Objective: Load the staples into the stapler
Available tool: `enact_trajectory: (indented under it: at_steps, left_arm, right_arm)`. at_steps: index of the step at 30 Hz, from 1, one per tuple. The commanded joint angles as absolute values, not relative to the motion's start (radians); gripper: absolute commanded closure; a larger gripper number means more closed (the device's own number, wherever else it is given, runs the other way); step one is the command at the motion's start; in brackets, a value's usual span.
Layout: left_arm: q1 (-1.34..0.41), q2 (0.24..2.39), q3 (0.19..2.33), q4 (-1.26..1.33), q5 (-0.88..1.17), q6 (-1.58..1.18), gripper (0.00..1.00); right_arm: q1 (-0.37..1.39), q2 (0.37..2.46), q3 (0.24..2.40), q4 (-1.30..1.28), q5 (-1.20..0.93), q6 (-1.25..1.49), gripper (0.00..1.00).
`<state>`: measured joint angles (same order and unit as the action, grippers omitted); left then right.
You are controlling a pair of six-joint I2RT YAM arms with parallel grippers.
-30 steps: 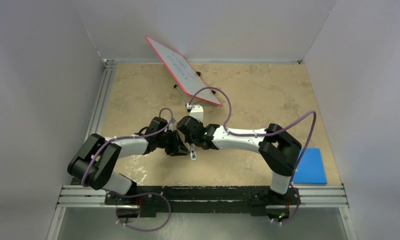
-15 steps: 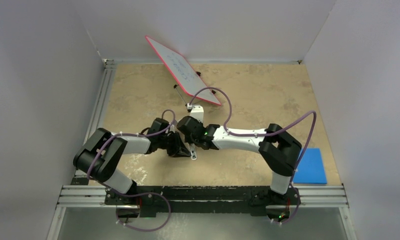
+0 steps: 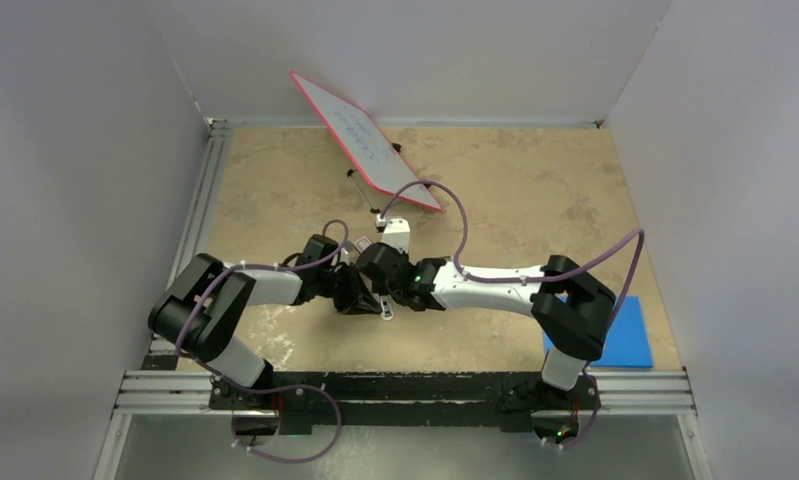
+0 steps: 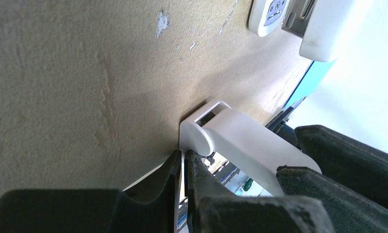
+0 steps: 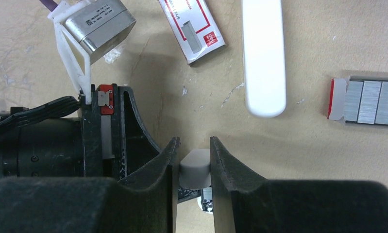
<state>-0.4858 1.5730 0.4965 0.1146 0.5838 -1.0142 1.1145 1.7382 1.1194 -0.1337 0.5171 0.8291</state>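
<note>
1. The small white plastic stapler [image 5: 194,171] sits near the middle of the tan desk [image 5: 303,165], where the two arms meet. One rounded end is visible from the right wrist, and the left wrist view shows a slot in that end.
2. The right claw [image 5: 193,145] holds that rounded end, with a finger [image 5: 168,158] pressed against each side of it.
3. A long white bar with rounded ends [image 5: 263,58] lies flat on the desk just ahead of the right claw. It is a separate object, not part of the stapler.
4. The left claw [image 4: 183,158] is nearly closed, with only a thin pale sliver between its fingers. I cannot tell what the sliver is. Its tips are just beside the stapler's slotted end.
5. The red-and-white printed cardboard staples box [image 5: 192,29] lies flat beyond the right claw, just left of the long white bar.
6. A shallow tray with a red end flap [image 5: 335,99] lies at the right edge, apart from the box. It holds silver staple strips [image 5: 371,102] packed side by side.
</note>
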Motion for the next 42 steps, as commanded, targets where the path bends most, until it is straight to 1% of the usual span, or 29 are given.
enact_trajectory:
  at_steps: [1, 7, 15, 32, 42]
  left_arm:
    - [-0.503, 1.634, 0.501, 0.08, 0.383, -1.003, 0.95]
    - [-0.503, 1.634, 0.506, 0.072, 0.377, -0.997, 0.96]
    - [-0.503, 1.634, 0.514, 0.063, 0.375, -0.993, 0.96]
    - [-0.503, 1.637, 0.528, 0.06, 0.376, -0.992, 0.96]
    - [-0.503, 1.634, 0.532, 0.048, 0.365, -0.987, 0.96]
  right_arm:
    - [1.137, 1.731, 1.083, -0.218, 0.542, 0.863, 0.77]
    - [1.143, 1.719, 1.073, -0.219, 0.547, 0.863, 0.77]
    - [1.183, 1.749, 1.075, -0.265, 0.62, 0.907, 0.78]
    - [1.235, 1.757, 1.015, -0.246, 0.619, 0.983, 0.79]
    - [1.267, 1.787, 1.039, -0.276, 0.647, 1.007, 0.79]
